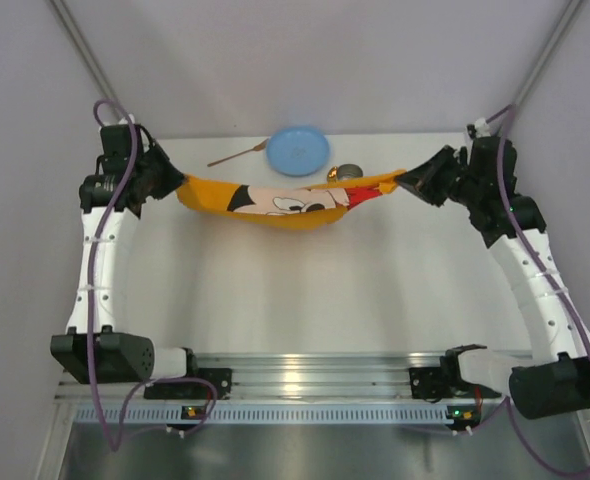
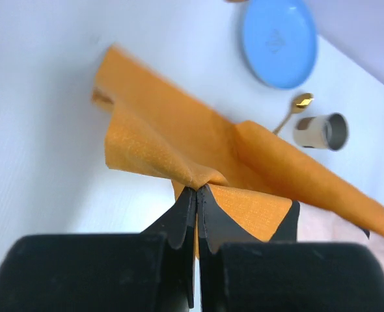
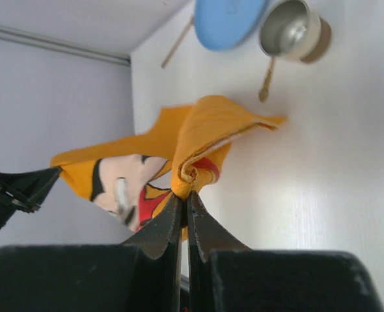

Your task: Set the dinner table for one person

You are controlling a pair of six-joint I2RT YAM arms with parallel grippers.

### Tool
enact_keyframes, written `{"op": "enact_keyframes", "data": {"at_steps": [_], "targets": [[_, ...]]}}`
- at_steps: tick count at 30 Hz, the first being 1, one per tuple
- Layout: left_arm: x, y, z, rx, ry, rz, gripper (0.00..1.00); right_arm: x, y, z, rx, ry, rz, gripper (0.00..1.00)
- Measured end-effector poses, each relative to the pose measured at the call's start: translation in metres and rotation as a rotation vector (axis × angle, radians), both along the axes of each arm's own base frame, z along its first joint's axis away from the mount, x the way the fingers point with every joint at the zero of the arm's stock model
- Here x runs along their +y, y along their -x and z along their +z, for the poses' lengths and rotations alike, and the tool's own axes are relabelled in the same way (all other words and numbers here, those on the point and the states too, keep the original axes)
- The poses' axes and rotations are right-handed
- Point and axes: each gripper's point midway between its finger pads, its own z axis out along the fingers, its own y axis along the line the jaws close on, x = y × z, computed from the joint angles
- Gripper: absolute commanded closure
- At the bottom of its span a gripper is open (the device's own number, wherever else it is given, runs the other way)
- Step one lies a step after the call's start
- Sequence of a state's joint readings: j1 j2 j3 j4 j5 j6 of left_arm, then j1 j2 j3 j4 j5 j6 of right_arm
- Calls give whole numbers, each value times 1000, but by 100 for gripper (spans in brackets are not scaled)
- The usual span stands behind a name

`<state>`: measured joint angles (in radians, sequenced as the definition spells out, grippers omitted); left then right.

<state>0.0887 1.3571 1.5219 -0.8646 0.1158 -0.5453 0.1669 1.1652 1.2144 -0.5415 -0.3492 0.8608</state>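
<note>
An orange Mickey Mouse cloth (image 1: 275, 202) hangs stretched between both arms above the white dinner table (image 1: 305, 290), sagging in the middle. My left gripper (image 1: 178, 184) is shut on the cloth's left end; the left wrist view has the cloth (image 2: 179, 146) bunched at the left gripper's (image 2: 197, 190) closed tips. My right gripper (image 1: 403, 180) is shut on the right end, and in the right wrist view the cloth (image 3: 198, 136) is rolled up at the right gripper's (image 3: 184, 194) closed tips. Behind lie a blue plate (image 1: 297, 150), a metal cup (image 1: 347, 173) standing upright and a gold spoon (image 1: 237, 153).
The plate (image 2: 278, 40), cup (image 2: 321, 131) and a gold spoon (image 2: 292, 110) lie near the table's far edge, by the back wall. Grey walls close in the left and right sides. An aluminium rail (image 1: 305, 385) with the arm bases runs along the near edge.
</note>
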Motion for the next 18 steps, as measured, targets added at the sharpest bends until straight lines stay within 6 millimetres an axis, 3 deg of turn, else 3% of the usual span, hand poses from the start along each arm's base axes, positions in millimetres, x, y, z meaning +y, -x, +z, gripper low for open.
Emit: {"op": "enact_keyframes", "data": {"at_steps": [4, 6, 9, 12, 14, 16, 18], "targets": [[-32, 4, 50, -141, -36, -65, 100, -10, -4, 76, -149, -7, -60, 100], [-42, 18, 65, -186, -47, -83, 100, -20, 3, 105, -201, 3, -108, 100], [-38, 34, 90, -253, -68, -57, 100, -36, 26, 133, -253, 20, -178, 100], [-33, 39, 120, -323, -77, -35, 100, -46, 49, 140, -271, 31, -214, 100], [-35, 37, 128, -340, -72, -40, 100, -48, 55, 139, -267, 38, -217, 100], [-36, 30, 127, -327, -70, -43, 100, -48, 49, 130, -236, 56, -216, 100], [-38, 14, 116, -290, -69, -42, 100, -49, 31, 111, -176, 88, -215, 100]]}}
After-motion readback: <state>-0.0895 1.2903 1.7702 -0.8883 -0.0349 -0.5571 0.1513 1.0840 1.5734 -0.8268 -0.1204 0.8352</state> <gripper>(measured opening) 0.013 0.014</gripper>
